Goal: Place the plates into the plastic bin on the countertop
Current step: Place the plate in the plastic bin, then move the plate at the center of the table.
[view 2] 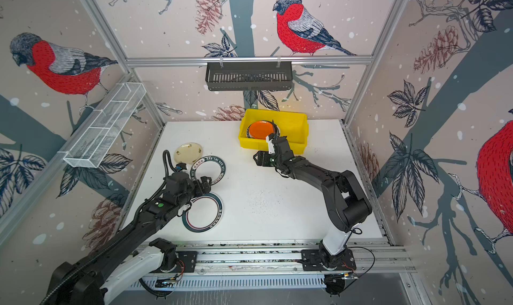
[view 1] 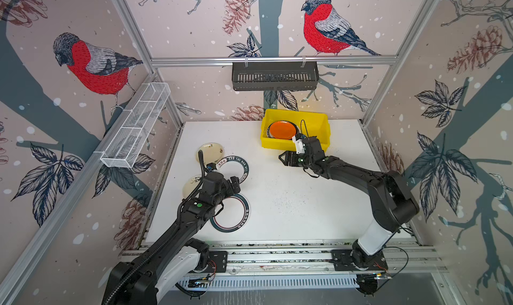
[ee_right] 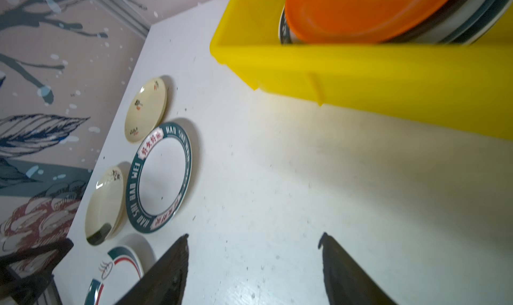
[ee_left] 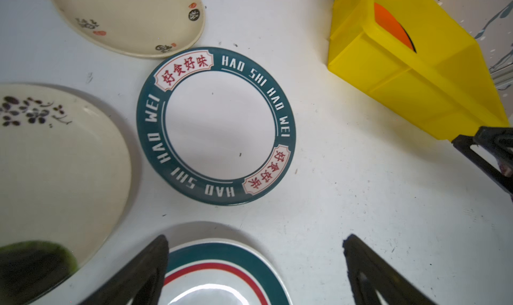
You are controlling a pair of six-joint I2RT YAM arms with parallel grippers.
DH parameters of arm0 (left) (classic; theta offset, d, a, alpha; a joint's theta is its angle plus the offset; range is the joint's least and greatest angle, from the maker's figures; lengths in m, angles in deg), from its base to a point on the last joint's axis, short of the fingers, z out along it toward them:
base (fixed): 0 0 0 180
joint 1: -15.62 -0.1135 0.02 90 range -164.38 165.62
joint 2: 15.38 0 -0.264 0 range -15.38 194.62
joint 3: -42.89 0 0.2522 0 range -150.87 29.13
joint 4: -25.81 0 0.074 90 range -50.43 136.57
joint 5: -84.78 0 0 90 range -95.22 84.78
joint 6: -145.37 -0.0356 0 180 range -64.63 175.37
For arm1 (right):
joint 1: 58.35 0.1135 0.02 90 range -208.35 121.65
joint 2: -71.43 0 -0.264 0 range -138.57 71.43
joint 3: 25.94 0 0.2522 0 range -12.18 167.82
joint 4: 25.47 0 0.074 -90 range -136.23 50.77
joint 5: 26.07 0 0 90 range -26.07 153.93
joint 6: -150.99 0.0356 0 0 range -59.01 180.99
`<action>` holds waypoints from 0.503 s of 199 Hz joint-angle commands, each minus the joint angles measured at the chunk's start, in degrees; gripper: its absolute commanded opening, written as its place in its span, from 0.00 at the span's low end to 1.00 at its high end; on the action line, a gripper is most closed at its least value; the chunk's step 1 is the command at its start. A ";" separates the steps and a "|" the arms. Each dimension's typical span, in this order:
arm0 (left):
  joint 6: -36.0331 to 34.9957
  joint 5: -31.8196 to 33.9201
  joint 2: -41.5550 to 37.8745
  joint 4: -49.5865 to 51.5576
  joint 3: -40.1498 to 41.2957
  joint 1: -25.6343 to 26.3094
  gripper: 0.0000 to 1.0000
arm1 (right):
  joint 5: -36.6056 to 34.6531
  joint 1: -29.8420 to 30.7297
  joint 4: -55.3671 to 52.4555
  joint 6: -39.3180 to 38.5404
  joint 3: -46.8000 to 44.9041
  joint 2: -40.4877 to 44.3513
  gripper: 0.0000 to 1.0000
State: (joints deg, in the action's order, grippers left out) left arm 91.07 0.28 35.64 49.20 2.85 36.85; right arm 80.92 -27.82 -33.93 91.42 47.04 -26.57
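The yellow plastic bin (view 1: 277,145) stands at the back of the white countertop (view 1: 291,201). It holds a stack of plates with an orange plate (view 1: 282,130) on top. On the countertop's left side lie a cream plate (view 1: 211,151), a white plate with a dark green lettered rim (ee_left: 216,126), a second cream plate (ee_left: 55,165) partly under my left arm, and a green-and-red-ringed plate (view 1: 233,216). My left gripper (ee_left: 255,238) hangs open over that ringed plate's far rim. My right gripper (ee_right: 254,237) is open and empty, above bare countertop just in front of the bin.
A dark slotted basket (view 1: 274,76) hangs on the back rail. A white wire-mesh basket (view 1: 136,126) is fixed along the left wall. Aluminium rails (view 1: 277,252) carrying both arm bases run along the front edge.
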 commanded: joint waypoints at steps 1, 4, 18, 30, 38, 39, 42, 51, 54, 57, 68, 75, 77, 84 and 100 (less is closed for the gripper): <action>3.49 4.46 -1.57 5.73 0.99 -0.14 0.98 | 2.97 1.05 4.78 1.15 -1.77 0.52 0.76; 3.84 4.77 -1.77 6.32 1.12 -0.12 0.98 | 3.10 1.11 4.95 1.32 -1.89 0.57 0.76; 5.81 5.86 -2.56 8.86 1.78 -0.14 0.97 | 4.20 1.54 6.32 1.64 -2.56 1.24 0.77; 7.97 6.21 -3.32 11.07 2.16 -0.14 0.97 | 5.07 1.90 7.40 1.57 -2.96 1.95 0.78; 9.42 6.04 -3.99 12.46 2.51 -0.14 0.97 | 5.64 2.08 7.79 1.19 -3.06 2.33 0.78; 9.62 6.07 -4.08 12.53 2.58 -0.14 0.97 | 5.66 2.08 7.79 1.15 -3.06 2.35 0.78; 10.29 6.00 -4.38 13.13 2.70 -0.14 0.97 | 5.80 2.16 7.66 0.98 -2.98 2.43 0.78; 12.03 5.82 -5.45 14.94 3.13 -0.13 0.97 | 5.92 2.26 7.36 0.49 -2.80 2.80 0.78; 12.51 5.86 -5.85 15.59 3.24 -0.14 0.97 | 6.09 2.26 7.29 0.36 -2.72 2.90 0.78; 12.91 5.91 -6.33 16.12 3.40 -0.12 0.97 | 6.18 2.26 7.27 0.25 -2.71 2.97 0.79; 14.44 6.52 -8.07 18.23 3.95 -0.14 0.97 | 6.36 2.17 6.86 -0.47 -2.71 3.32 0.79; 15.71 7.01 -9.12 19.12 4.38 -0.05 0.97 | 6.37 2.11 6.51 -0.84 -2.62 3.59 0.79; 16.04 7.06 -9.48 19.29 4.57 -0.05 0.97 | 6.45 2.05 6.44 -0.93 -2.64 3.66 0.79; 17.03 7.08 -10.44 19.44 5.14 -0.05 0.97 | 6.85 1.87 6.19 -1.27 -2.63 3.94 0.79; 19.95 8.05 -11.13 20.93 6.18 -0.05 0.97 | 7.63 1.18 5.54 -1.82 -2.71 4.46 0.79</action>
State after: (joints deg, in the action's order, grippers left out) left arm 104.64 5.50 25.57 65.11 7.85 36.85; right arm 86.72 -25.94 -28.68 91.42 44.25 -23.16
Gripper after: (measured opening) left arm 0.976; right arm 0.787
